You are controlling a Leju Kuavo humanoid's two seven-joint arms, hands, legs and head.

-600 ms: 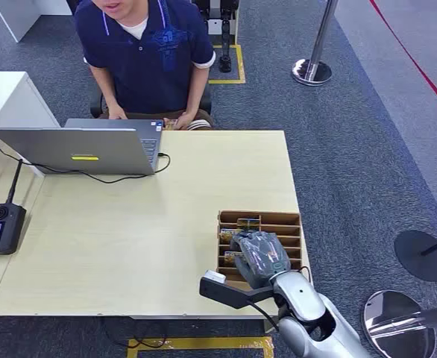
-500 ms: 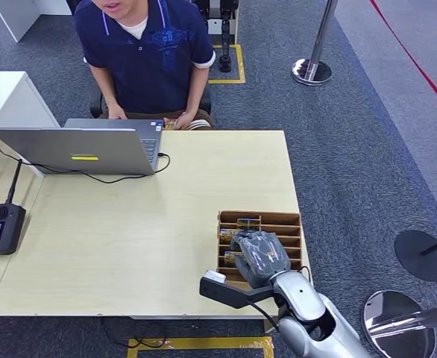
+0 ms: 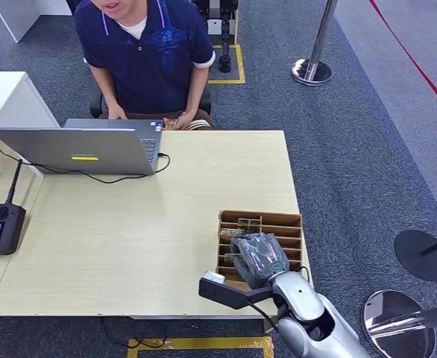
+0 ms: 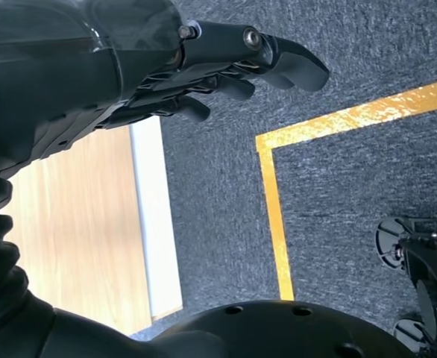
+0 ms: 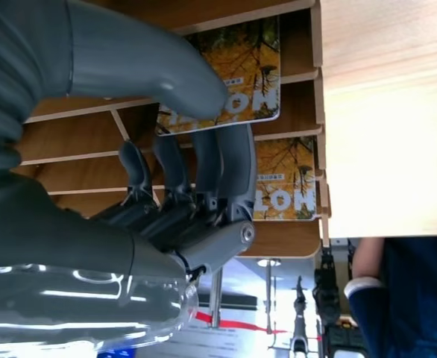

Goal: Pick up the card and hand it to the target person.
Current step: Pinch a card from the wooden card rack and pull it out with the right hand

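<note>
**Right hand poised at the card rack, thumb on one side of a card and fingers on the other**

The robot's right hand (image 3: 259, 257) is seen lowered into the slotted wooden card rack (image 3: 288, 221) at the near right corner of the table (image 3: 148, 231). In the right wrist view the nearer card (image 5: 233, 74), printed with yellow foliage, is shown standing on edge in its slot, its long axis running along the divider. The thick thumb (image 5: 148, 63) is laid across one face of that card while the darker fingers (image 5: 205, 168) are curled on the far side of the divider. Whether the card is actually pinched cannot be told; no lift out of the slot is visible. A second card (image 5: 286, 183) is seen in the next slot, just beyond the fingertips.

The left hand (image 4: 216, 63) is held low beside the table edge over the carpet, fingers loosely extended and holding nothing, well apart from the rack; the right hand is plainly the nearer.

The seated person (image 3: 146, 52) is placed across the table, behind a laptop (image 3: 81, 149), diagonally away from the rack. It is judged that the card must be drawn up out of the slot, along its own plane, before being carried across.
</note>
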